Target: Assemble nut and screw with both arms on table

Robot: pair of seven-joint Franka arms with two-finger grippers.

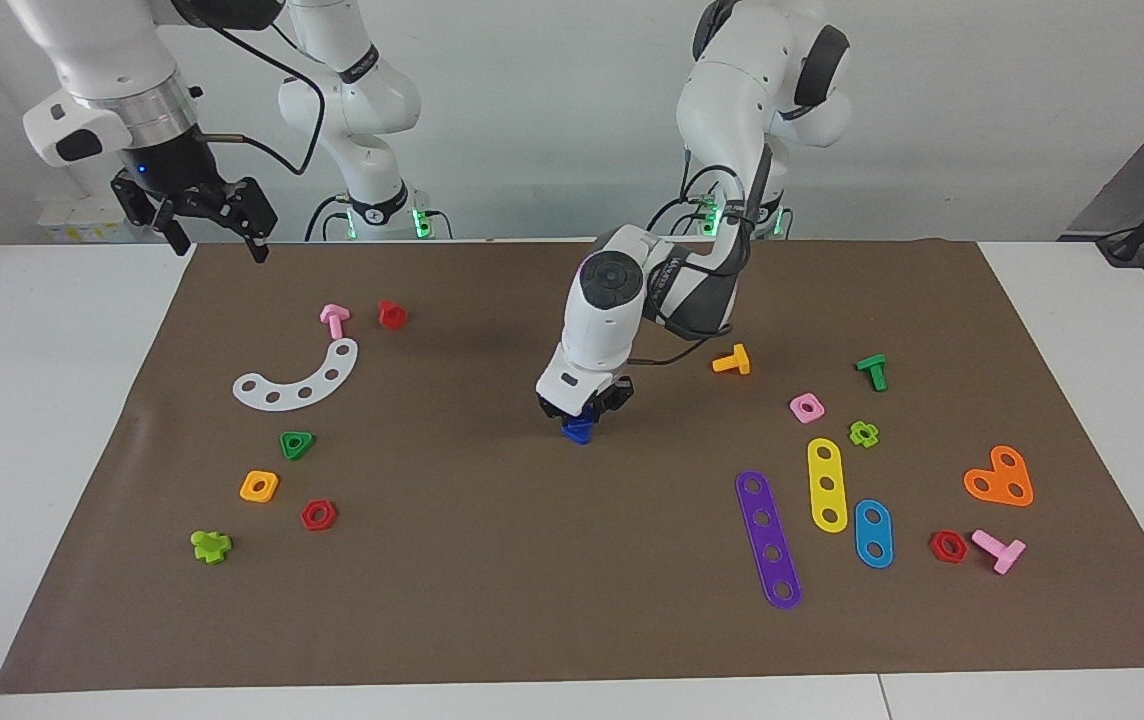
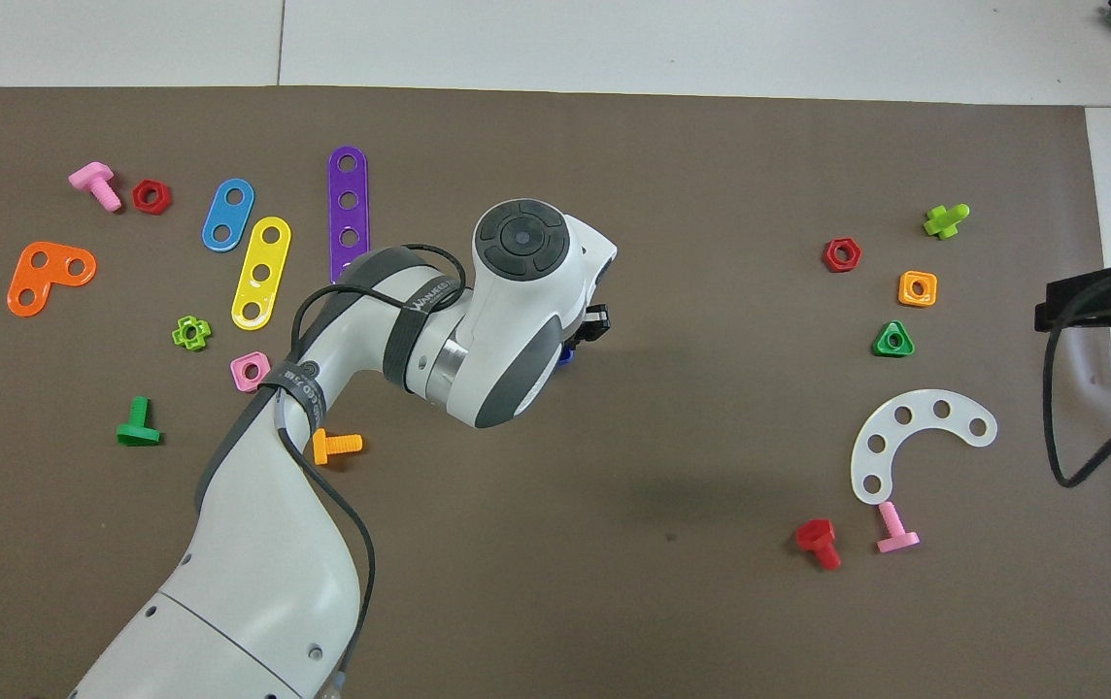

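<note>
My left arm reaches down to the middle of the brown mat (image 1: 492,560). Its gripper (image 1: 584,412) stands with its fingers around a small dark-blue plastic piece (image 1: 578,431) that touches or nearly touches the mat. This is the only dark-blue bolt or nut in view, and I cannot tell whether it is the screw, the nut, or both joined. In the overhead view only a sliver of blue (image 2: 565,356) shows under the left wrist. My right gripper (image 1: 212,222) is open and empty, raised over the mat's edge at the right arm's end, and it also shows in the overhead view (image 2: 1099,303).
An orange bolt (image 1: 732,360), pink nut (image 1: 807,407), green bolt (image 1: 873,371) and coloured strips (image 1: 768,540) lie toward the left arm's end. A white curved strip (image 1: 298,380), pink bolt (image 1: 334,320), red bolt (image 1: 392,314) and orange nut (image 1: 259,486) lie toward the right arm's end.
</note>
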